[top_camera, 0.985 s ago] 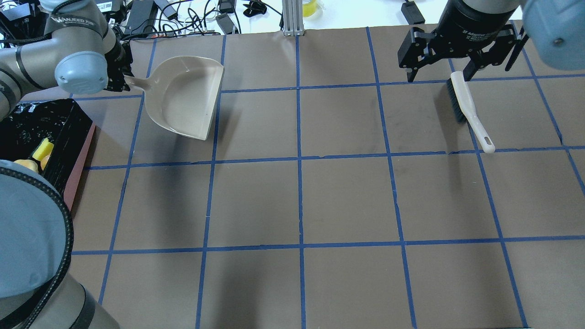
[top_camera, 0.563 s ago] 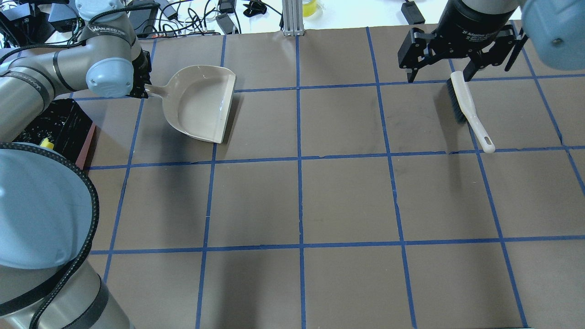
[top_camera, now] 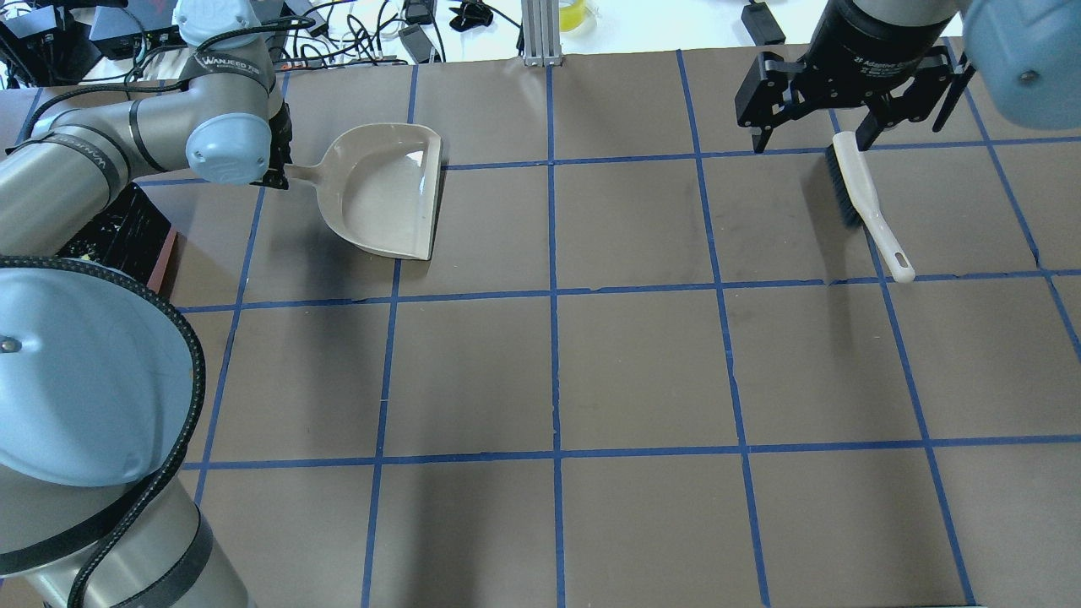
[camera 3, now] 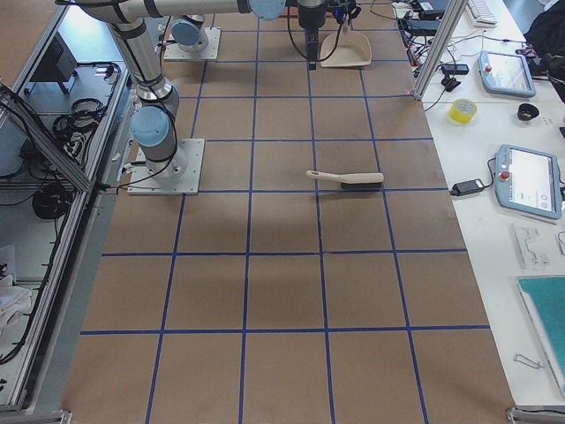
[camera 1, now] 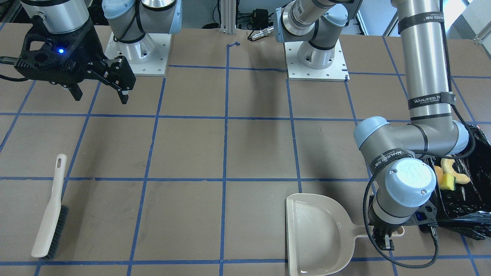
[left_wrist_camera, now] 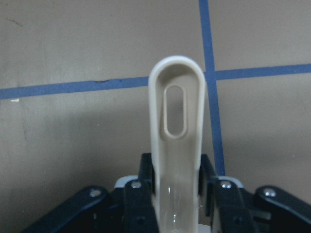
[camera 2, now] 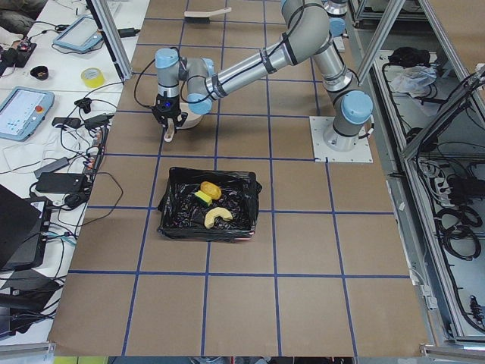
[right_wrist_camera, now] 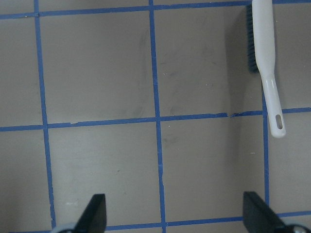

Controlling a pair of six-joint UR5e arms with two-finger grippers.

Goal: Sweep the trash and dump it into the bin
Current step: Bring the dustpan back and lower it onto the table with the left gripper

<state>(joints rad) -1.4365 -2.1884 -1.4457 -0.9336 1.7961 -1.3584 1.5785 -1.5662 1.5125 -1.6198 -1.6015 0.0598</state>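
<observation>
My left gripper [camera 1: 385,234] is shut on the handle of the beige dustpan [camera 1: 318,234], which it holds about level and low over the table, beside the bin. The left wrist view shows the jaws clamped on the handle [left_wrist_camera: 176,145]. The dustpan [top_camera: 384,198] looks empty. The bin [camera 1: 473,199], pinkish-red with a black bag, holds the trash: an amber piece [camera 2: 211,187], a cream crescent [camera 2: 218,218] and a yellow-and-green sponge [camera 1: 447,183]. My right gripper [top_camera: 811,142] is open and empty, hovering above the brush head.
A white brush with dark bristles [top_camera: 861,198] lies flat on the table under my right gripper; it also shows in the right wrist view [right_wrist_camera: 265,63]. Cables and devices lie along the table's far edge [top_camera: 338,34]. The brown mat has a blue tape grid.
My left arm has lowered the dustpan and shifted it slightly sideways. The right arm and the brush have not moved.
</observation>
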